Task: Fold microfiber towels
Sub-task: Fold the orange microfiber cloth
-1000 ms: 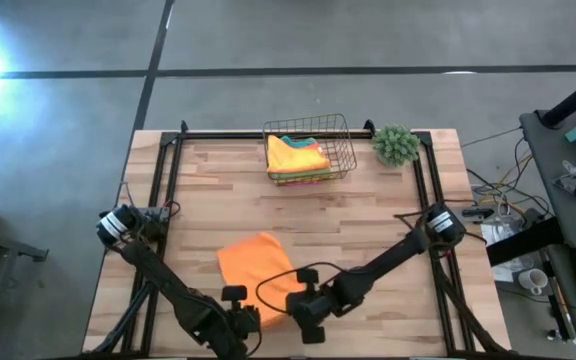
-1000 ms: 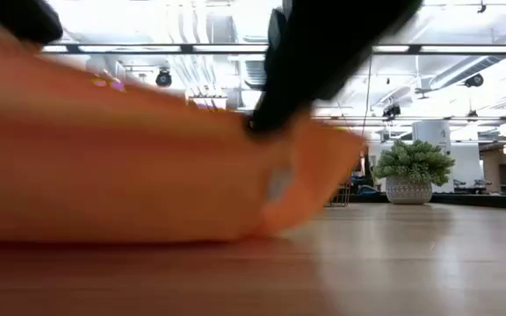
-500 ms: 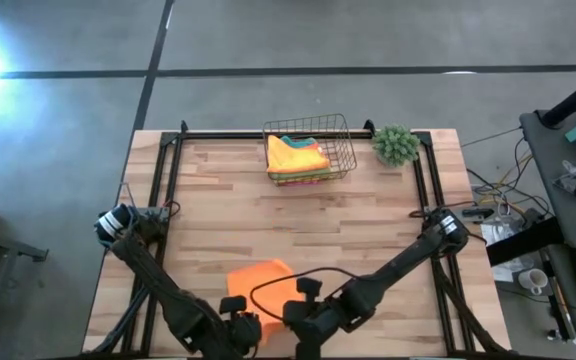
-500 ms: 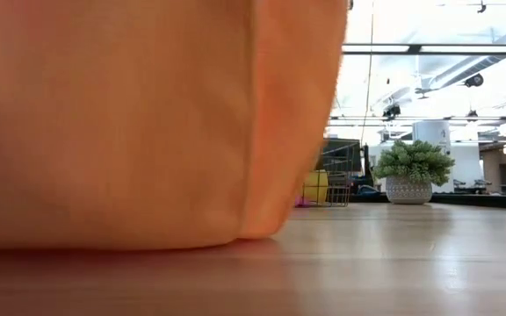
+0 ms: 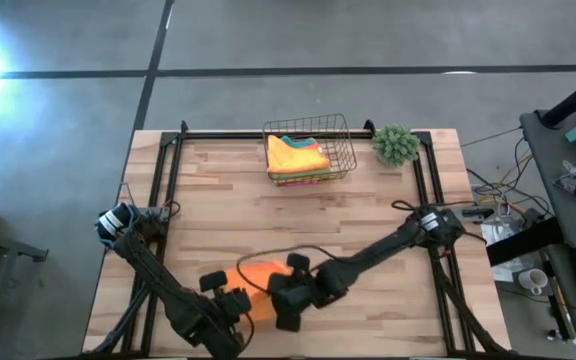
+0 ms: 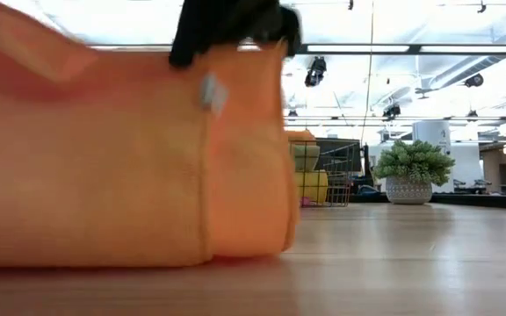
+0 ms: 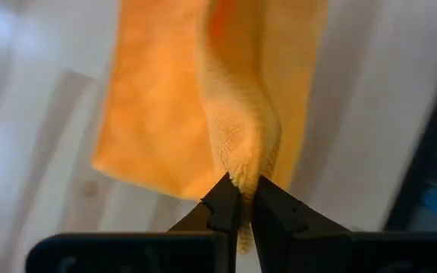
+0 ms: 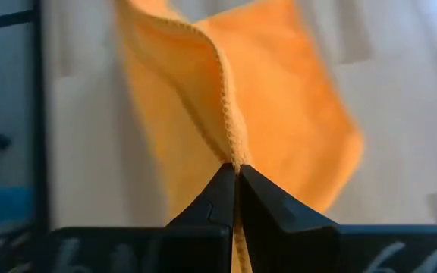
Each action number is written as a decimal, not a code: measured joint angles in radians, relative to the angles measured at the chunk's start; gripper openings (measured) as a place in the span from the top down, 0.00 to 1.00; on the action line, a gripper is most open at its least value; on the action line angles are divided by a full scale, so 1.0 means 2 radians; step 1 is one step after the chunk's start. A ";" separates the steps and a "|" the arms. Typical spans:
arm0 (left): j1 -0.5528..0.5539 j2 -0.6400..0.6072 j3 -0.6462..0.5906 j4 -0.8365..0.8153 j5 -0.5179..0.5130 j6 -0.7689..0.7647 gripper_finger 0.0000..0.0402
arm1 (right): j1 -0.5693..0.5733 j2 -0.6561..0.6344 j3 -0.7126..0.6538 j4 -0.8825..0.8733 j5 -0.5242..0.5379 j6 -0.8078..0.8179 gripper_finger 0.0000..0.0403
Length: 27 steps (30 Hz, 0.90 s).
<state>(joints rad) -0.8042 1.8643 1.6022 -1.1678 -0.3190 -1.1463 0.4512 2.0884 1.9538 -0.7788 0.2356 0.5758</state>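
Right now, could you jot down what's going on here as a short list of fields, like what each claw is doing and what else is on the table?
left gripper: shut on the orange towel, near the table's front edge
right gripper: shut on the same orange towel's hem
orange towel: lifted between both grippers, hanging down to the wooden table
wire basket: at the table's far edge, holding a stack of folded towels, yellow on top
small green plant: right of the basket, far corner

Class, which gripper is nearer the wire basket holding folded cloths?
Right. The right gripper sits below the black wire basket, pinching the orange microfiber towel. The left gripper grips the same towel farther to the left.
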 joint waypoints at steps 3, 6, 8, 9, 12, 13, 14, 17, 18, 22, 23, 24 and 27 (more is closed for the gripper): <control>0.008 0.000 -0.004 -0.017 -0.012 -0.001 0.97 | -0.020 0.006 -0.002 0.000 0.008 -0.007 0.98; 0.020 0.000 -0.017 -0.024 -0.015 -0.001 0.97 | -0.040 0.010 -0.003 0.003 0.013 -0.013 0.98; 0.027 0.000 -0.030 -0.025 -0.015 0.000 0.97 | -0.051 0.015 -0.006 0.003 0.009 -0.013 0.98; 0.031 0.000 -0.037 -0.026 -0.015 0.000 0.97 | -0.057 0.019 -0.007 0.004 0.008 -0.013 0.98; 0.041 0.000 -0.057 -0.027 -0.015 0.000 0.97 | -0.068 0.029 -0.013 0.006 0.006 -0.019 0.98; 0.043 0.000 -0.063 -0.027 -0.015 0.000 0.97 | -0.071 0.031 -0.014 0.007 0.005 -0.023 0.98; 0.046 0.000 -0.069 -0.027 -0.015 0.003 0.97 | -0.074 0.033 -0.014 0.008 0.002 -0.026 0.98; 0.053 0.000 -0.082 -0.028 -0.015 0.016 0.97 | -0.082 0.037 -0.016 0.013 -0.003 -0.028 0.98; 0.056 0.000 -0.086 -0.028 -0.015 0.020 0.97 | -0.084 0.038 -0.019 0.016 -0.002 -0.030 0.98; 0.058 0.000 -0.103 -0.028 -0.016 0.030 0.96 | -0.089 0.038 -0.022 0.022 0.000 -0.046 0.94; 0.060 0.000 -0.106 -0.029 -0.015 0.030 0.94 | -0.089 0.038 -0.021 0.023 0.000 -0.050 0.92; 0.062 0.000 -0.109 -0.031 -0.011 0.030 0.93 | -0.090 0.038 -0.020 0.024 -0.003 -0.053 0.89; 0.067 0.000 -0.112 -0.032 -0.002 0.030 0.87 | -0.091 0.038 -0.016 0.024 -0.004 -0.053 0.81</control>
<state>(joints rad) -0.6693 1.8637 1.3781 -1.2318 -0.3223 -1.0870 0.2689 2.1651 1.9217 -0.7305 0.2279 0.4695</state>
